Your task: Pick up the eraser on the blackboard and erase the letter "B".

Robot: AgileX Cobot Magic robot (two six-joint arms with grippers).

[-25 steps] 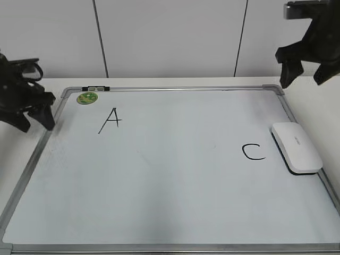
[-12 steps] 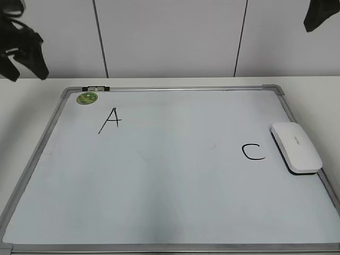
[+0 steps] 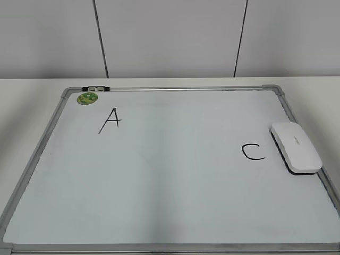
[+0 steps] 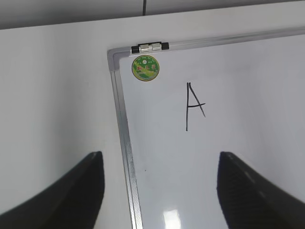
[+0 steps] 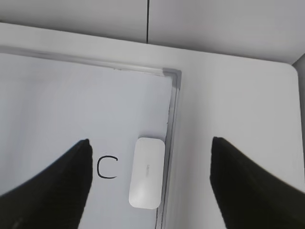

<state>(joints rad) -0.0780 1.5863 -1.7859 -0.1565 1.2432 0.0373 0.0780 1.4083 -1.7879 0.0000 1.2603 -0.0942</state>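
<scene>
Both arms have left the exterior view: a second ago they hung dark at the two upper corners of the frame, half a second ago only scraps of them showed, and now none is seen there. The blackboard point(image 3: 170, 241) shows only the black "A" point(image 3: 110, 120) and the black "C" point(image 3: 253, 152); between them the surface is bare apart from faint smudges, so the letter "B" appears to be wiped off already, and the eraser point(image 3: 296, 146) lies back at the board's right edge. Taken together, this reads as the task finished and the arms withdrawing.

The wrist cameras supply what the exterior view lacks, namely the pincers themselves. The left gripper point(image 4: 159, 191) hangs high with its two dark fingers spread wide and nothing between them; ahead of it lie the "A" and, further ahead and slightly left, the round green magnet point(image 4: 145, 67) by the board's corner, whose frame edge runs between the fingers. The right gripper point(image 5: 150, 186) is likewise spread and empty, with the eraser lying below, between its fingers and a little ahead, touching neither, and the "C" just left of it
</scene>
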